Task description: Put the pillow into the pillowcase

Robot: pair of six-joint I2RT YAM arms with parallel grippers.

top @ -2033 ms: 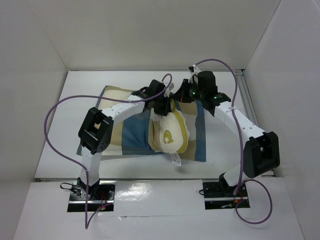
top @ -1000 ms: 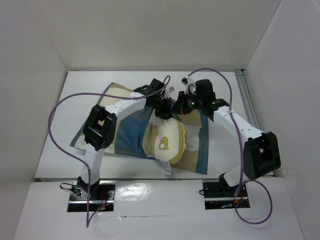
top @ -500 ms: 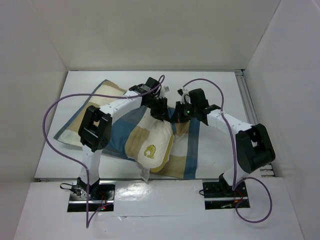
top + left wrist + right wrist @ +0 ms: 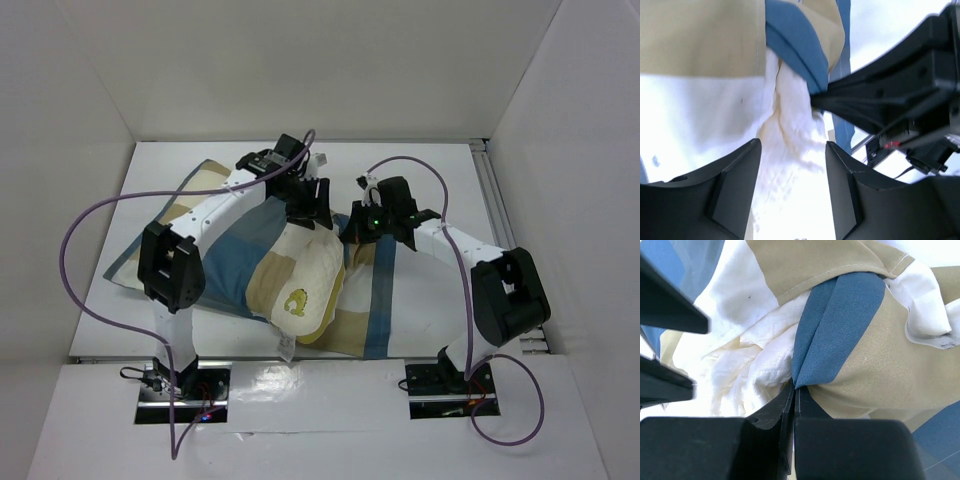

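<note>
The checked blue, tan and cream pillowcase (image 4: 225, 265) lies across the table. The cream pillow (image 4: 305, 275) with its yellow logo sticks out of the case's mouth toward the near edge. My left gripper (image 4: 312, 215) hovers at the pillow's far end, open. In the left wrist view the crumpled pillow (image 4: 790, 165) shows in the gap of the left gripper (image 4: 793, 145), untouched by either finger. My right gripper (image 4: 794, 387) is shut on a blue fold of the pillowcase (image 4: 840, 325) at its mouth, beside the pillow (image 4: 750, 370). From above, the right gripper (image 4: 347, 232) sits just right of the left one.
White walls enclose the white table (image 4: 440, 180) on three sides. A metal rail (image 4: 497, 205) runs along the right edge. Purple cables (image 4: 80, 250) loop over both arms. The pillow's white tag (image 4: 286, 347) hangs near the front edge.
My left gripper has opened and let go of the pillow's far end, shifting back and left. Pillow and pillowcase slid left and toward the front. The right gripper kept its hold.
</note>
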